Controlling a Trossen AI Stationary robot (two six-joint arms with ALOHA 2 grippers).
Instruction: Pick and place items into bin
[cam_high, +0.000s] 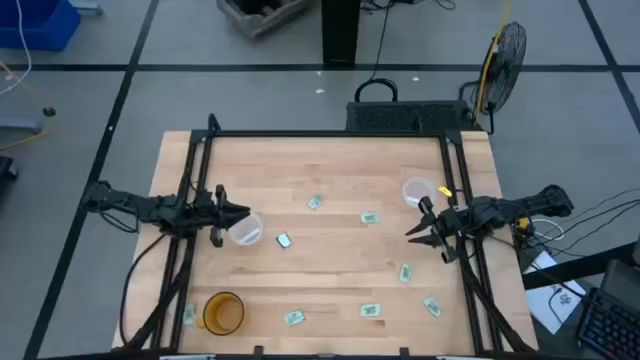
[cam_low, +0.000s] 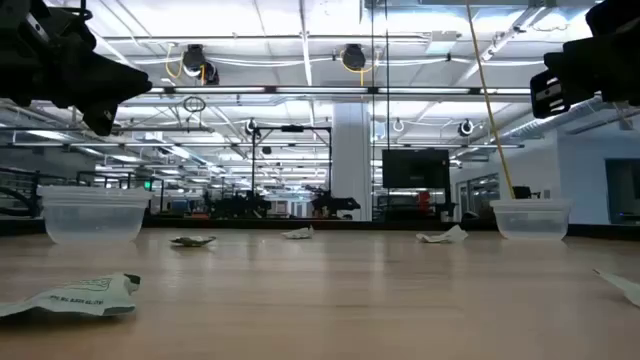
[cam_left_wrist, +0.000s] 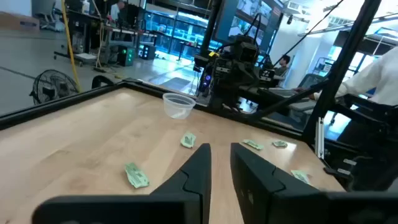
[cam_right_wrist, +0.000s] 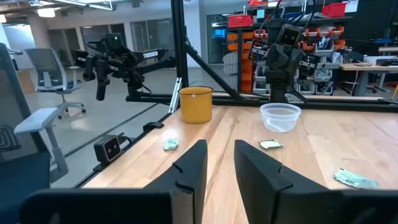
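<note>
Several small pale green and white packets lie flat and scattered on the wooden table: one, another, a darker one, and more toward the near edge. My left gripper hovers at the table's left side, just above and beside a clear plastic container; its fingers stand narrowly open and empty. My right gripper hovers at the right side, near a second clear container, also open and empty.
An orange cup stands near the near-left corner, with a packet beside it. Black frame rails run along the table's left, right and far sides. A packet lies near the right rail. The middle of the table holds only loose packets.
</note>
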